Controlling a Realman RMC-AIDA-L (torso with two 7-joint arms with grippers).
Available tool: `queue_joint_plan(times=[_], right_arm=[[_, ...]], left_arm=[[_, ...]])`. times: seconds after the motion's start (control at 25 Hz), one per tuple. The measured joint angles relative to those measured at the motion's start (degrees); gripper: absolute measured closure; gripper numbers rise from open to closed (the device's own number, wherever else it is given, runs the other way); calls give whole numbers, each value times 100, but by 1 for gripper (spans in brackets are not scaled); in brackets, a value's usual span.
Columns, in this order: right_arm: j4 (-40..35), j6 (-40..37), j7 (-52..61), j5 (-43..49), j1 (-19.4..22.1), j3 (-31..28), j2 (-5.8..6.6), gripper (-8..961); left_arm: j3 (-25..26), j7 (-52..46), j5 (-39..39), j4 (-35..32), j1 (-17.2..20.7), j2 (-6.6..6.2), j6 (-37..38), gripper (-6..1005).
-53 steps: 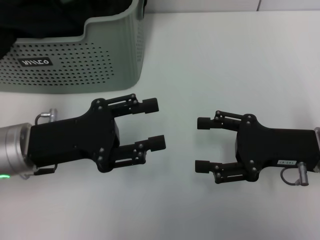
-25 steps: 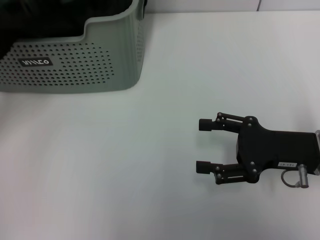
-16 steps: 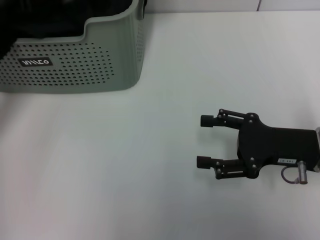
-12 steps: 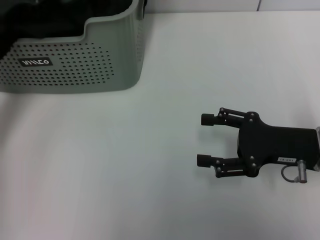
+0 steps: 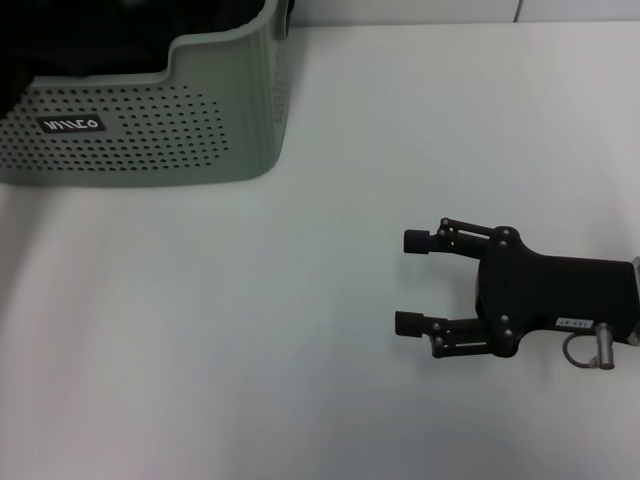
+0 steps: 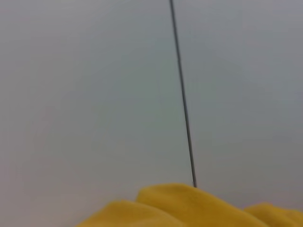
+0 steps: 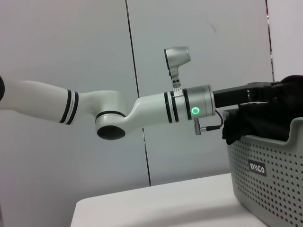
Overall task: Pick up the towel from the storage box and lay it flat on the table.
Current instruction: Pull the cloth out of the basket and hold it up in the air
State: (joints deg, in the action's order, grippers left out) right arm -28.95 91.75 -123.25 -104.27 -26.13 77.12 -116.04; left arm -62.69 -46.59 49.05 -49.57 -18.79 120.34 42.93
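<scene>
Since the earlier frame our left gripper (image 7: 246,94) is reaching off the table (image 5: 330,330) into the storage box (image 5: 150,140) at far left; we cannot tell its fingers. Yellow towel (image 6: 189,208) is lying inside. Our right gripper (image 5: 415,282) is hovering open, near right. Risk: grabbing the black fabric (image 7: 270,113) instead.

The white table (image 5: 300,350) carries the storage box (image 5: 150,130) at its far left corner, and the right gripper (image 5: 412,282) appears to rest low over its near right part.
</scene>
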Motion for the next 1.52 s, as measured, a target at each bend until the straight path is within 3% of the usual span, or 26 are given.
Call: queue_joint_plan(times=[0.28, 0.4, 0.52, 0.64, 0.8, 0.92, 1.08, 1.28, 1.44, 1.52], right_arm=[[4, 0, -15, -5, 28, -6, 3, 99], [4, 1, -18, -8, 41, -4, -2, 99], [17, 4, -92, -8, 61, 3, -4, 99], [68, 7, -242, -8, 66, 20, -11, 99], [91, 19, -294, -8, 64, 14, -15, 99], [92, 50, -295, -9, 36, 10, -15, 100], [92, 53, -296, -172, -50, 109, -15, 100], [17, 83, -336, -765, -131, 515, -15, 100], [-113, 45, -548, -1464, -196, 1057, -14, 100], [-217, -250, -606, -1802, -309, 1485, -15, 99]], left_arm=[[-78, 193, -144, 116, 56, -3, 62, 857], [-40, -295, -398, 279, 100, -57, 628, 918], [149, -1224, -471, 580, 191, -286, 2021, 962], [490, -1989, -598, 1039, 276, -490, 3970, 997], [1087, -2670, -740, 1244, 487, -384, 6079, 996], [1199, -3297, -898, 1074, 642, -299, 6998, 995], [1214, -3855, -1027, 1060, 737, -276, 7177, 994], [1200, -3316, -616, 1427, 647, -254, 7184, 993], [1185, -2638, -145, 1557, 555, -64, 7063, 992], [1184, -2227, -85, 1828, 496, -27, 6887, 992]])
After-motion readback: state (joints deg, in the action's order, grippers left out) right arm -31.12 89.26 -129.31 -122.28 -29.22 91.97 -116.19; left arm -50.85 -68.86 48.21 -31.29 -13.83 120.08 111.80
